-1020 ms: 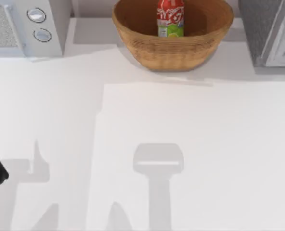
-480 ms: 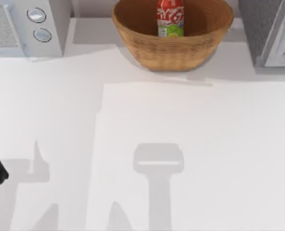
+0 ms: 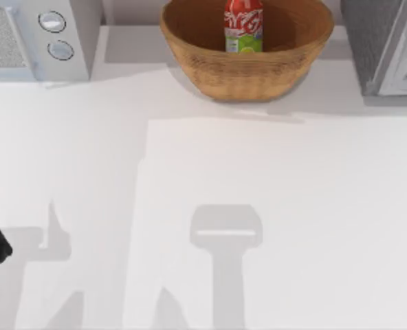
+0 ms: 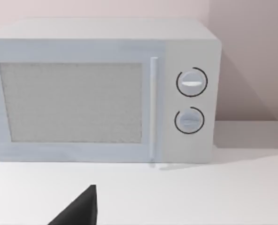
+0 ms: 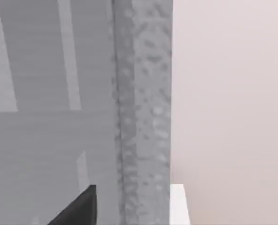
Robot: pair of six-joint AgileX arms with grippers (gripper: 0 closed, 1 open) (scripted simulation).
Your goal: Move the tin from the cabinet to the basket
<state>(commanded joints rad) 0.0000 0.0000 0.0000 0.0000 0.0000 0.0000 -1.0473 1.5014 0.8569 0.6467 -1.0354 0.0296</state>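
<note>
Standing upright inside the basket (image 3: 247, 65), the tin (image 3: 243, 26) lies clear of both arms; jaws' state cannot be told.

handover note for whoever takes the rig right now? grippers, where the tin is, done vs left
Left gripper: parked at the table's left edge, facing the white microwave; finger state unreadable.
Right gripper: close up to the cabinet.
Tin: upright inside the basket, nothing holding it.
Done: tin is in the basket.
Left: nothing obvious; maybe just confirm and stop.
</note>
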